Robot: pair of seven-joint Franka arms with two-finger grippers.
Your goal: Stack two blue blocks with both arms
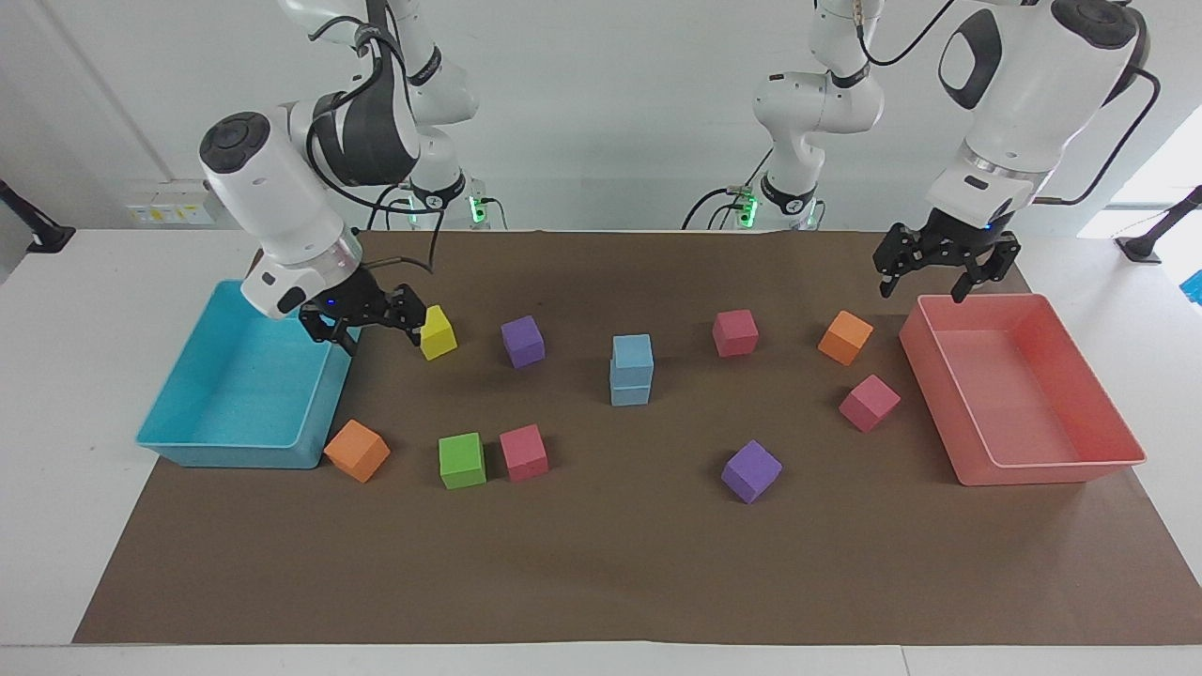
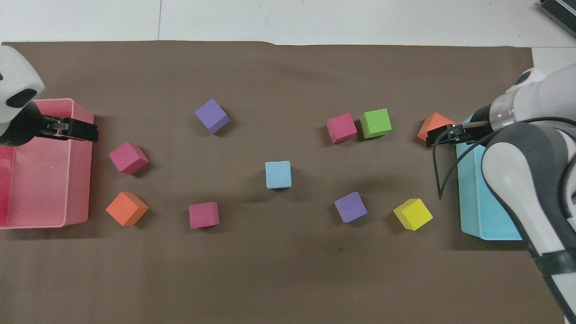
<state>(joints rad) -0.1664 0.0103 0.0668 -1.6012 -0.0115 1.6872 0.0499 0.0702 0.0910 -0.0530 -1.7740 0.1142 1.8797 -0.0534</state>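
Two light-blue blocks stacked upright, edges aligned, mid-mat, touching no other cube.

Both arms are glossy white shells with dark grey joint bands, black cables looping off them, black two-finger grippers, tiny blue LEDs at the wrists.

White table w/ brown mat, cubes, two trays.
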